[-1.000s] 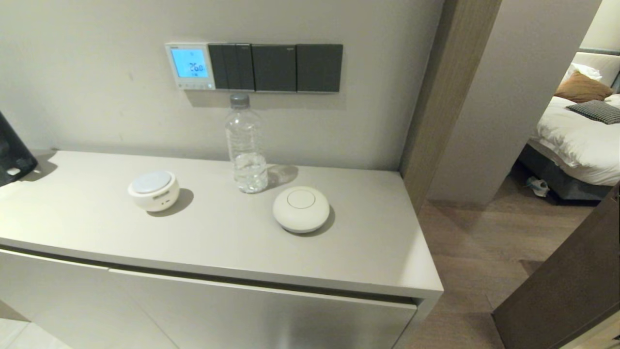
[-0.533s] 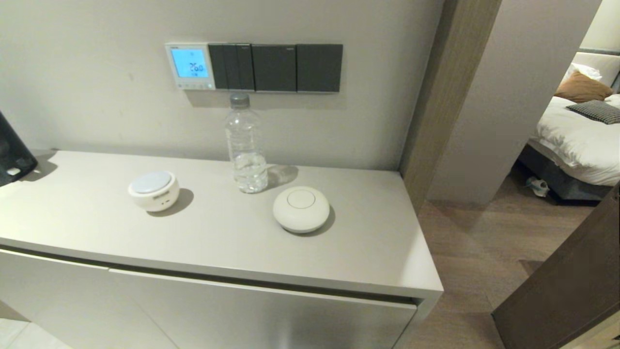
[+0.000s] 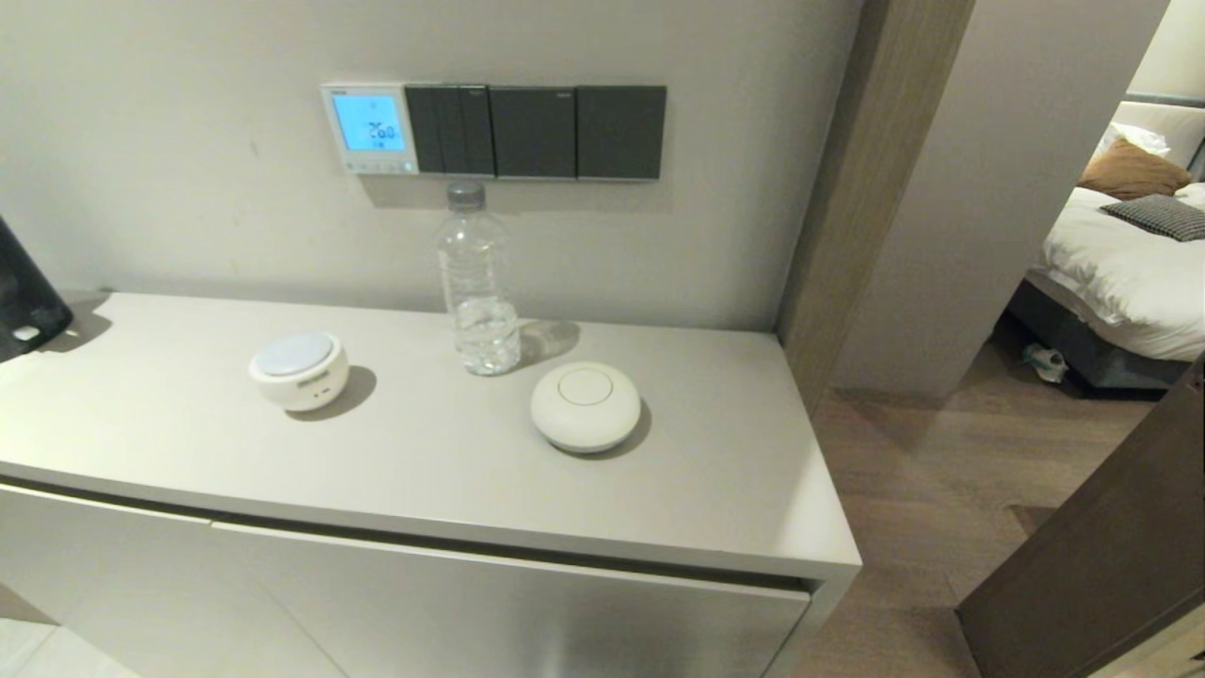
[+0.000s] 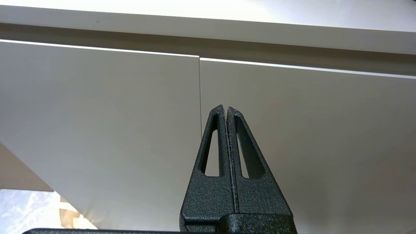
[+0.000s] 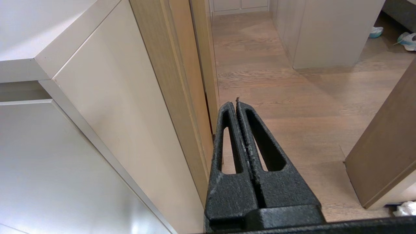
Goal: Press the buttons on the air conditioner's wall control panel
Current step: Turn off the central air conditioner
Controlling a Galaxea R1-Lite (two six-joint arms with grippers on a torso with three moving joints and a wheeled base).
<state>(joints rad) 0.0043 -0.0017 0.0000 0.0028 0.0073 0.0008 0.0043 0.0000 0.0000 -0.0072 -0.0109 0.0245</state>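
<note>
The white wall control panel [image 3: 370, 128] hangs on the wall above the cabinet, its screen lit light blue with digits. Its row of tiny pale buttons [image 3: 379, 168] runs along its bottom edge. Neither gripper shows in the head view. My left gripper [image 4: 226, 109] is shut and empty, low in front of the cabinet doors. My right gripper [image 5: 234, 103] is shut and empty, low beside the cabinet's right end, over the wooden floor.
Three dark grey switch plates [image 3: 535, 132] sit right of the panel. On the cabinet top [image 3: 715, 490] stand a clear water bottle [image 3: 477, 282], just below the switches, a round white device [image 3: 298, 369] and a white dome [image 3: 585, 406]. A wooden door frame [image 3: 866, 188] is at right.
</note>
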